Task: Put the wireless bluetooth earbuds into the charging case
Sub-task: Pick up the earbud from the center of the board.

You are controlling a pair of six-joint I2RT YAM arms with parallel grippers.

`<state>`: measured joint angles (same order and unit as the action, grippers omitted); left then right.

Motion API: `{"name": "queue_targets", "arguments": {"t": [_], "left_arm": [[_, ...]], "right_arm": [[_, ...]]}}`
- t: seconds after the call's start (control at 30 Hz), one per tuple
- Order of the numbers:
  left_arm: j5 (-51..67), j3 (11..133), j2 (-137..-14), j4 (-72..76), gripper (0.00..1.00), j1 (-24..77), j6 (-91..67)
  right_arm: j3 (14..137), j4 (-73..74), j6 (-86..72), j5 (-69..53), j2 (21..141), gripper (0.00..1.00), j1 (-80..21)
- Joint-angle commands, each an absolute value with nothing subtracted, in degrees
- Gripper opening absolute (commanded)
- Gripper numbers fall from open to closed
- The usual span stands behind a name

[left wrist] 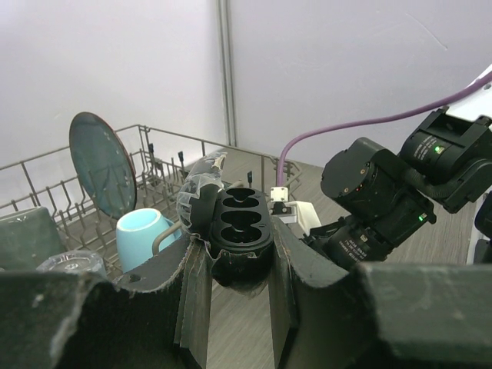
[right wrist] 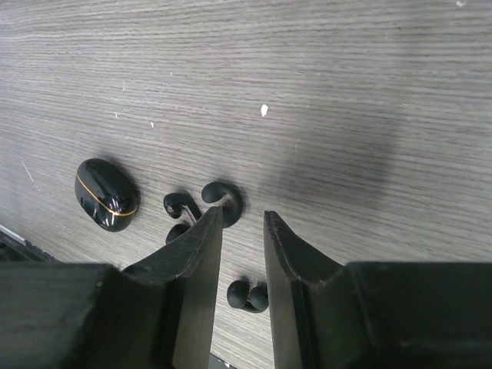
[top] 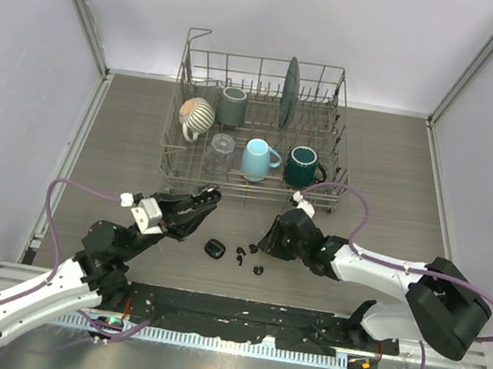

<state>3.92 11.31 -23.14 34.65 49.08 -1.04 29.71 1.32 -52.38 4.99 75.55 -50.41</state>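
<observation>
Left gripper: we see it pinching the open charging case.
Right gripper: slightly spread, empty, over the earbuds.
Closed case: 1, near them.

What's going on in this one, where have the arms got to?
The left gripper is clamped on an open charging case, holding it clear of the table with the lid back. Its wells look empty. The right gripper is down close to the table, jaws slightly apart with nothing between them, right over a few loose earbuds. A second, closed case lies beside them. No earbud has been picked up or seated yet.
</observation>
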Motion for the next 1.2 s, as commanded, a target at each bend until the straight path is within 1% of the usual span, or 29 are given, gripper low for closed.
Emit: {"name": "queue_targets", "arguments": {"t": [0.0, 0.27, 0.7, 0.73, 0.97, 1.17], "left_arm": [[2.6, 11.0, -21.4, 34.0, 0.00, 49.0, -0.6], [2.5, 11.2, -21.2, 33.0, 0.00, 49.0, -0.4], [2.5, 11.5, -21.6, 33.2, 0.00, 49.0, -0.4], [2.5, 11.5, -21.7, 33.2, 0.00, 49.0, -0.4], [2.5, 11.4, -22.0, 33.4, 0.00, 49.0, -0.4], [2.4, 11.3, -22.0, 33.6, 0.00, 49.0, -0.4]], "right_arm": [[29.0, -5.5, -52.1, 3.5, 76.5, 0.34, -49.8], [28.8, -7.1, -52.1, 1.7, 79.7, 0.32, -49.5], [28.7, -8.2, -51.9, 0.8, 81.7, 0.30, -49.3], [28.7, -8.3, -52.0, -1.3, 82.0, 0.29, -49.3], [28.7, -8.9, -52.2, -2.2, 82.9, 0.28, -49.3], [28.4, -9.7, -52.1, -2.1, 82.4, 0.22, -49.3]]}}
